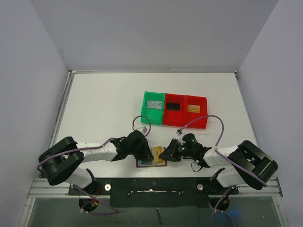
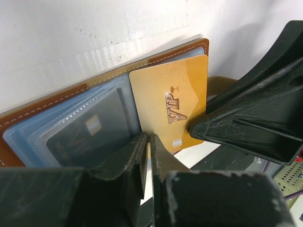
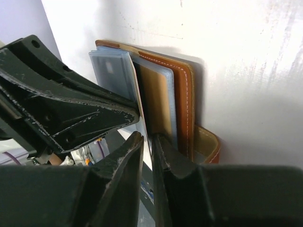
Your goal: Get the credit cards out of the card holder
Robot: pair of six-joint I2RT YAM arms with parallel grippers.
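Observation:
The brown card holder (image 1: 143,164) lies open near the table's front edge, between both grippers. A golden-orange card (image 2: 170,90) marked VIP sticks out of its clear sleeves, and a dark card (image 2: 90,137) sits inside a sleeve beside it. My left gripper (image 2: 149,142) is shut to a thin slit, its tips down on the sleeves at the golden card's lower corner, gripping nothing. In the right wrist view the golden card's thin edge (image 3: 140,106) runs in between the fingers of my right gripper (image 3: 149,142), which are closed to a narrow slit. The holder's brown tab (image 3: 208,142) shows beside them.
A green tray (image 1: 147,113) with a pale grey card (image 1: 152,104) stands mid-table. It adjoins a red tray (image 1: 207,120) with a black card (image 1: 174,106) and a golden one (image 1: 192,109) in separate compartments. The table's front edge is close in front of the holder.

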